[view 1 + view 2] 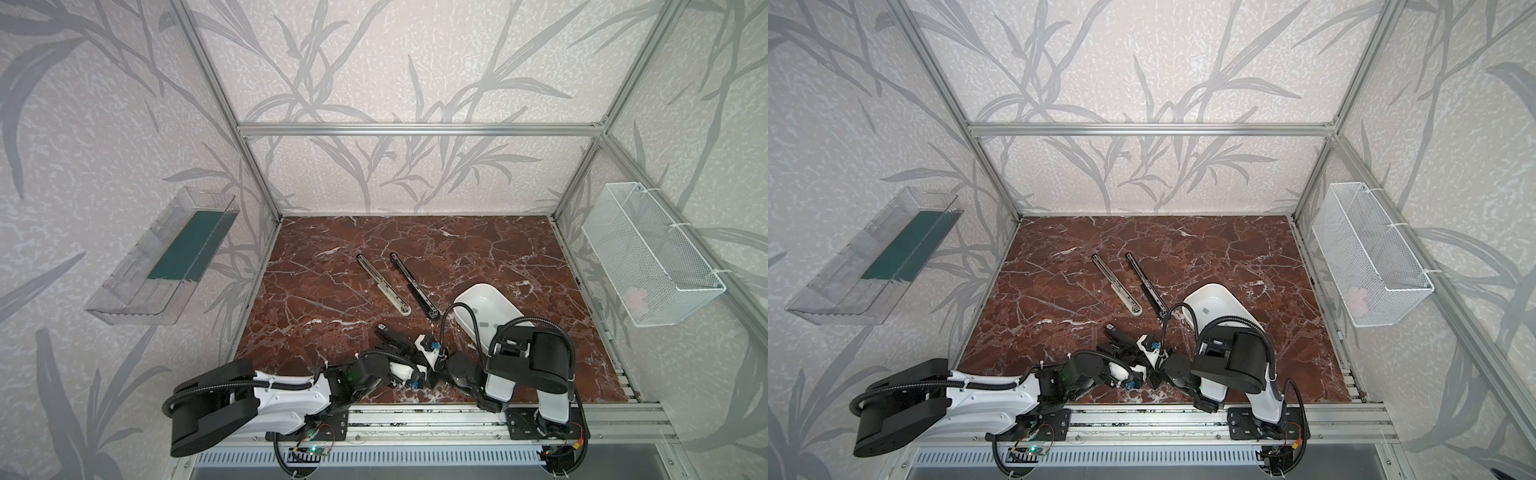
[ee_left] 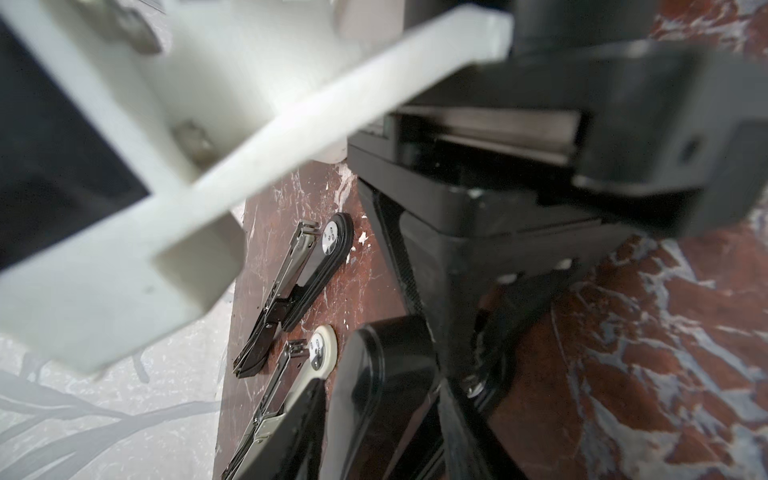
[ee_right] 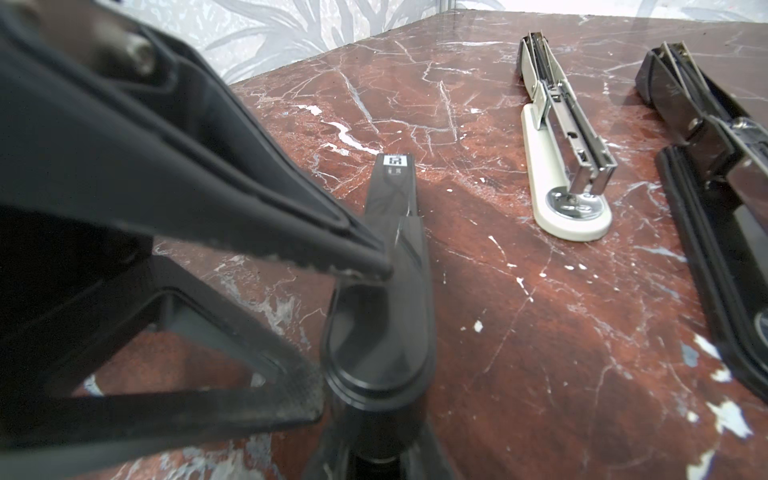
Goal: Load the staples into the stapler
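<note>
Opening the shut black stapler (image 3: 380,332) near the white stapler (image 3: 569,166) looks like your step. The right pincer (image 3: 353,330) is pinched narrow; the left pincer (image 1: 388,347) I cannot tell. Next, lift its lid.

Three staplers are lying mid-frame in both top views: one cream-white stapler (image 1: 384,286) opened flat, one black stapler (image 1: 413,286) opened flat, one closed black plastic stapler (image 1: 388,332). One white oval bowl (image 1: 496,297) is sitting right of centre, showing two small flat grey metallic staple strips (image 1: 475,311) (image 1: 484,323). One clear plastic bin (image 1: 137,282) is hanging at left, one white wire-mesh basket (image 1: 648,257) at right. Two black-and-white robot arms (image 1: 282,395) (image 1: 544,365) are reaching in from the lower edge.
</note>
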You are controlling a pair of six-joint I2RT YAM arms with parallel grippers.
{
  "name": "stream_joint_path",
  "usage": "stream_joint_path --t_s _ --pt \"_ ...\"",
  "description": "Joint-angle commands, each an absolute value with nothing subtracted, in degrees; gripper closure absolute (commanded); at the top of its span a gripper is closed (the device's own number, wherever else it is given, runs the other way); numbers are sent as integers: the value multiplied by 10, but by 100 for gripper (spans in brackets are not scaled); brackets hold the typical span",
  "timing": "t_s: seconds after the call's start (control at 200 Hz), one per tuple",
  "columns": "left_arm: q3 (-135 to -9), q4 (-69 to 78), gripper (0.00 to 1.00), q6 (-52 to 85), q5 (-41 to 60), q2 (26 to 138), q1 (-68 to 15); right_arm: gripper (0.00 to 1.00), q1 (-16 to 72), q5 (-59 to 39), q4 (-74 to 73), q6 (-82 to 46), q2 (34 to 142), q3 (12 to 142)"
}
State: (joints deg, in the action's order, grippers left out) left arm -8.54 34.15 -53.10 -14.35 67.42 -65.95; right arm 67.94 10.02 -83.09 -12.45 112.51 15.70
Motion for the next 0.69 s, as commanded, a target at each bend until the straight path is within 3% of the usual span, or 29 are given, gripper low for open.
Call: stream_joint_path --t_s 0.0,0.225,0.535,0.69 --pt "-101 370 53 -534 -150 696 -661 93 678 95 -804 -133 1126 157" --pt "-108 470 53 -542 -172 759 -661 93 677 78 -805 -127 1128 160" --pt "-111 806 52 -594 -247 949 -661 93 678 63 -804 -133 1146 154" --pt "-110 809 52 -586 -232 959 -660 93 678 71 -805 -129 1147 151"
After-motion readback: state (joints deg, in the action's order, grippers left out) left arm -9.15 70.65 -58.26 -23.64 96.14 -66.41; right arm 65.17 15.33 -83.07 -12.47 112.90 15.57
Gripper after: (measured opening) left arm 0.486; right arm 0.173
